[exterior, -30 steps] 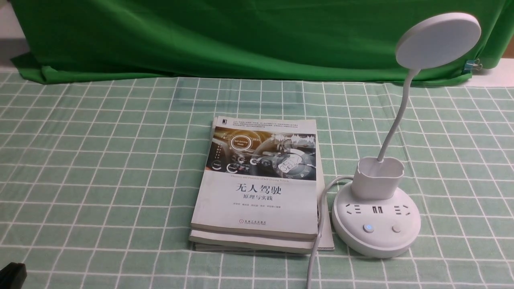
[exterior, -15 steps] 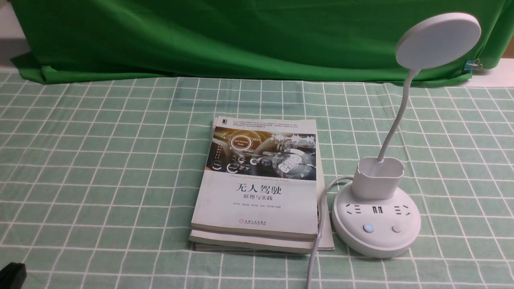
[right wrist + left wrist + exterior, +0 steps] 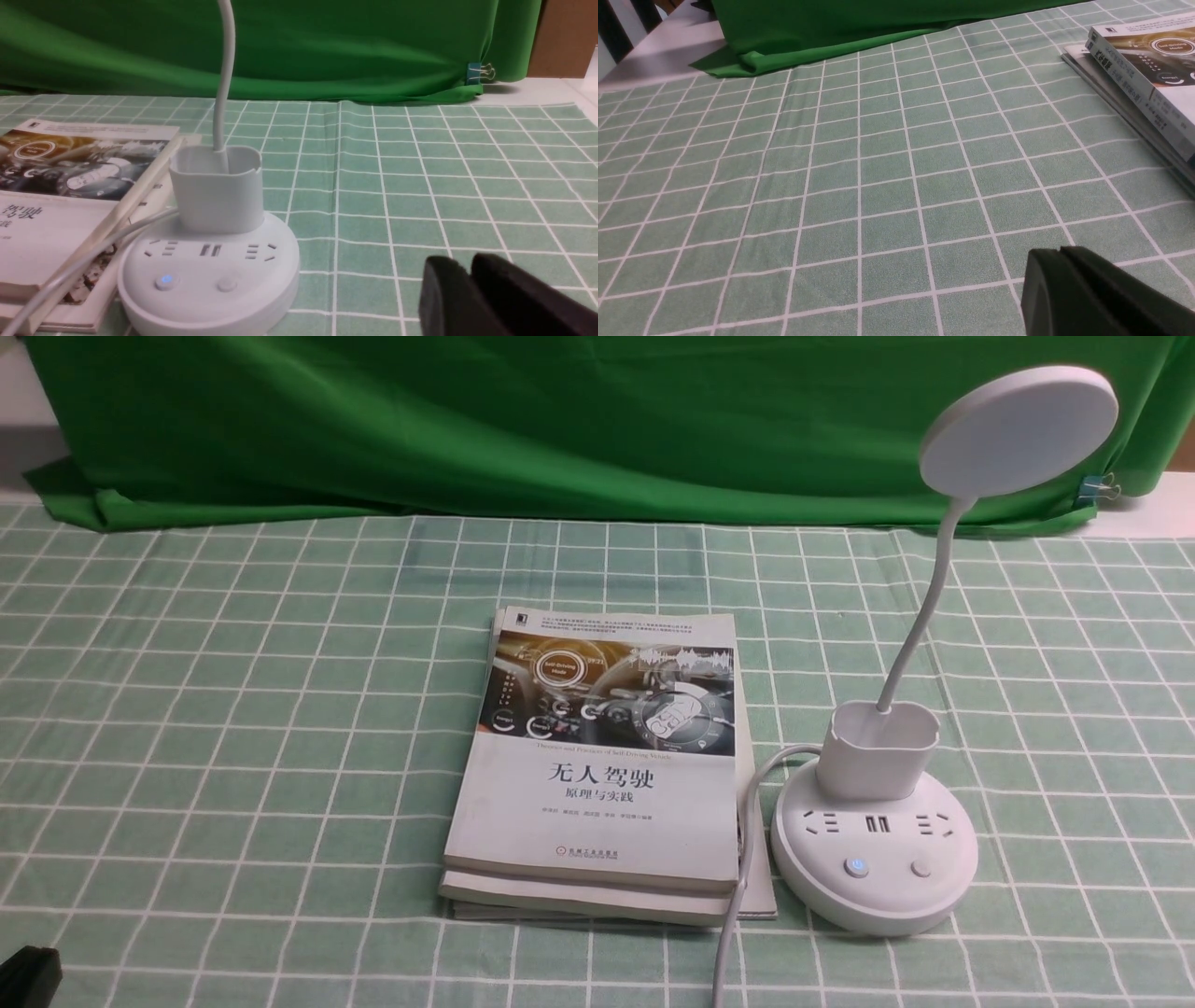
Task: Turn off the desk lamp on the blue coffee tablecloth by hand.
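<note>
Nothing has moved since the earlier frames. On the pale green grid-checked tablecloth [image 3: 233, 709], the smooth white plastic desk lamp [image 3: 874, 845] stands at the near right, its left button [image 3: 856, 868] glowing blue, just beside glossy stacked books [image 3: 597, 765]. Both matte black claws, left gripper [image 3: 1059, 254] and right gripper [image 3: 469, 266], sit closed and empty.

Right pincer [image 3: 467, 270] cropped, lamp head perhaps cropped

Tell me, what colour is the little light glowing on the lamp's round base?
Blue. The lit button on the desk lamp shows best in the right wrist view.
</note>
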Robot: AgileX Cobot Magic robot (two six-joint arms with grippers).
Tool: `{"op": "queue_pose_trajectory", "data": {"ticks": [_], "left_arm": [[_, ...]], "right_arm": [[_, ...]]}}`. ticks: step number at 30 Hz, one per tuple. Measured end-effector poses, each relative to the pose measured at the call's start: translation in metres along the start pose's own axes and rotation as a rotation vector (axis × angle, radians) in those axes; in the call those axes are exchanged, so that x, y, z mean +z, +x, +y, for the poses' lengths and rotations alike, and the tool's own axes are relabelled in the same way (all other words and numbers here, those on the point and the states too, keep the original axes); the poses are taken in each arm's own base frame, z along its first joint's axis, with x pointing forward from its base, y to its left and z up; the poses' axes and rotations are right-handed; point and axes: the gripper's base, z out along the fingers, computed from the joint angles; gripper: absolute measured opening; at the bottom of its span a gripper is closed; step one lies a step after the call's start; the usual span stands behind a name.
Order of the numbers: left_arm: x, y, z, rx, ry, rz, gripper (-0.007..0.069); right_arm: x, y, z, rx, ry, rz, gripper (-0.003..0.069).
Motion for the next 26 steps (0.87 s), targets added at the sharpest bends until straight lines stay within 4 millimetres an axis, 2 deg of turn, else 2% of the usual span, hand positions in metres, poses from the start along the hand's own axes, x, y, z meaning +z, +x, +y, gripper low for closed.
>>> {"op": "queue_pose_trajectory", "data": {"ticks": [26], "left_arm": [[0.0000,0.0000,0.0000,0.000,0.000,0.000,0.0000]], "right_arm": [[0.0000,0.0000,0.0000,-0.003,0.000,0.000,0.0144]]}}
